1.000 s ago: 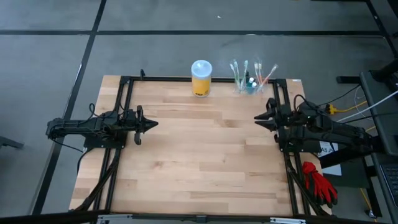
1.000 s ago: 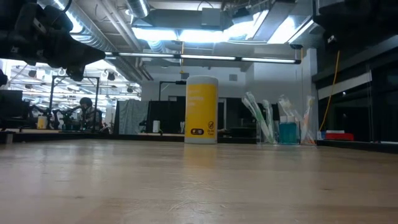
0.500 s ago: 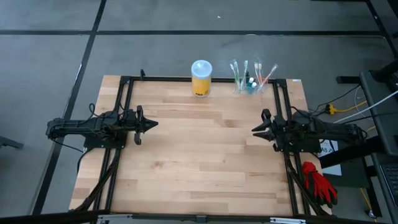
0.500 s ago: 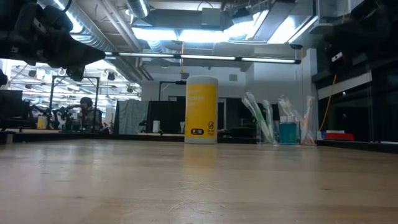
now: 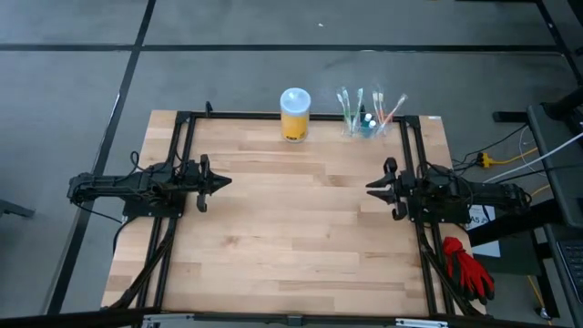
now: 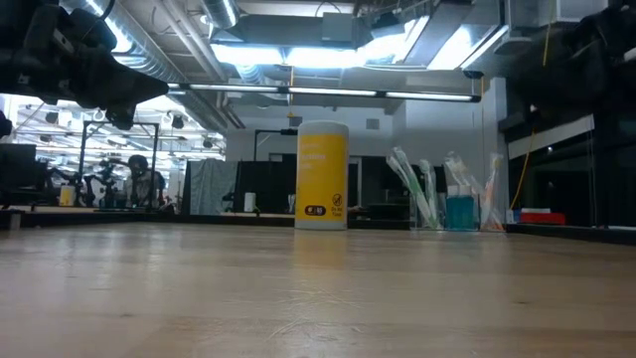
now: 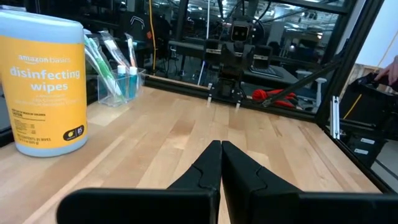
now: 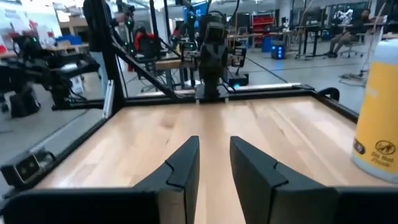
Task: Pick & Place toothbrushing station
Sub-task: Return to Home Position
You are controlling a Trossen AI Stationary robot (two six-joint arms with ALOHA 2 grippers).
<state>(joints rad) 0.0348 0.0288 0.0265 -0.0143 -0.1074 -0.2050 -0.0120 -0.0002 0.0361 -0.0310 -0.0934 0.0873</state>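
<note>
Where the high view looks down on the wooden table (image 5: 291, 246), the clear holder (image 5: 367, 128) stands at the far edge toward the right side, with toothbrushes (image 5: 351, 102) upright in it. The yellow canister (image 5: 295, 116) stands near it on the left, not touching. The left gripper (image 5: 224, 181) sits over the left side and the right gripper (image 5: 371, 188) over the right side; both point inward, well apart from the holder. A red glove (image 5: 467, 269) lies on the table's right edge beside the right arm.

Low view: canister and holder both upright, a gap between them.

Left wrist view: left fingers pressed together.

Right wrist view: right fingers parted by a narrow gap, table showing between them.
</note>
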